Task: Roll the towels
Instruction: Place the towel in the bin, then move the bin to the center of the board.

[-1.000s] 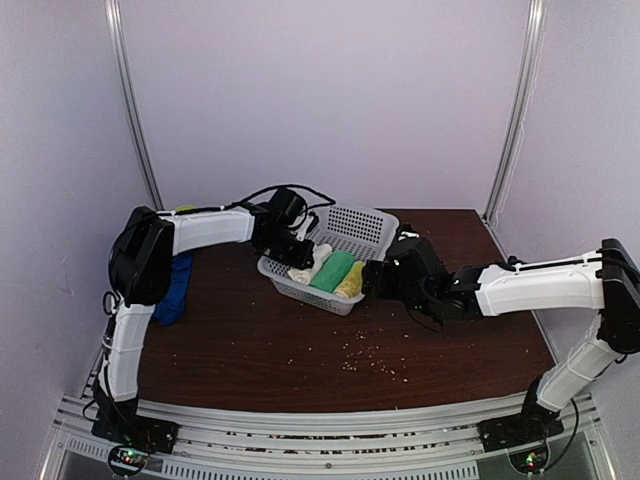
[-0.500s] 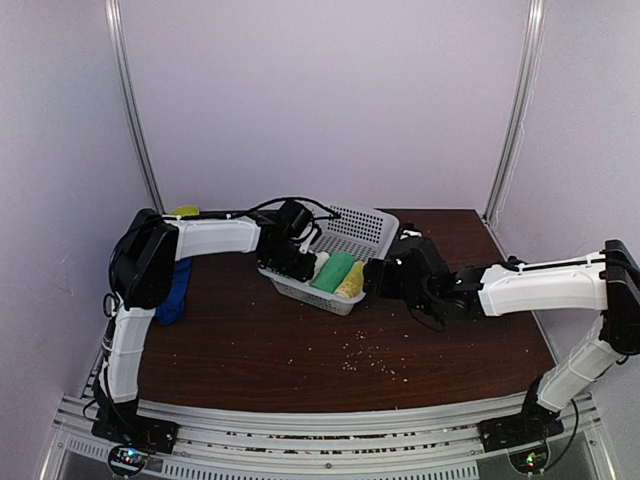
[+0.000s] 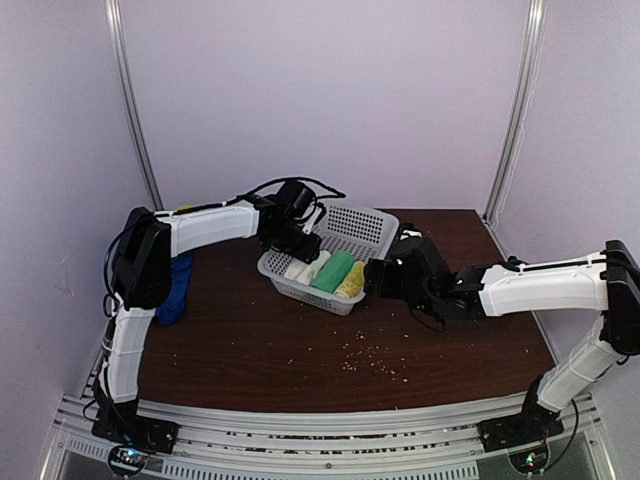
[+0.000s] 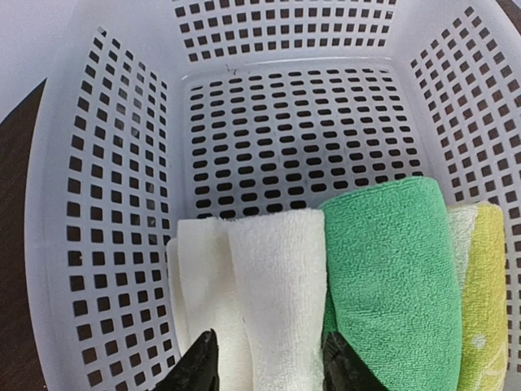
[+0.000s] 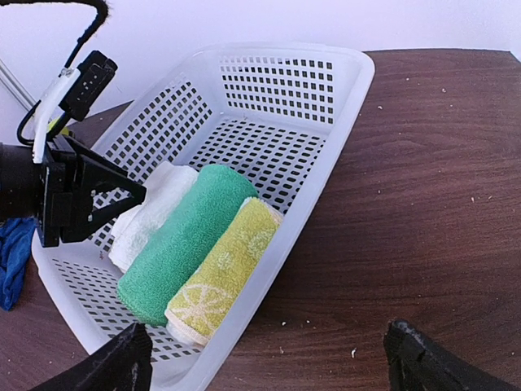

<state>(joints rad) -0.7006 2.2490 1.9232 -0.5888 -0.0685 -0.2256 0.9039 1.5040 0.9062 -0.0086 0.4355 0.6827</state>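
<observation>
A cream-white towel (image 4: 269, 277), rolled, lies in the white mesh basket (image 4: 285, 130) against its left wall. My left gripper (image 4: 270, 362) hovers just over the roll's near end, open, one black fingertip on each side of it. In the top view the same roll (image 3: 300, 268) shows under the left gripper (image 3: 300, 250). The royal blue towel (image 3: 178, 290) lies crumpled at the table's left edge, beside the left arm. My right gripper (image 5: 269, 362) is open wide over bare table just right of the basket (image 5: 326, 106), holding nothing.
A rolled green towel (image 4: 391, 277) and a yellow lemon-print roll (image 4: 484, 293) lie next to the white one in the basket. Crumbs (image 3: 370, 355) dot the dark wood table in front. A yellow-green object (image 3: 185, 210) sits behind the left arm.
The left gripper dipped into the basket with the white roll, then widened its jaws and rose slightly. The roll now rests beside the green one. The right arm stayed still.
</observation>
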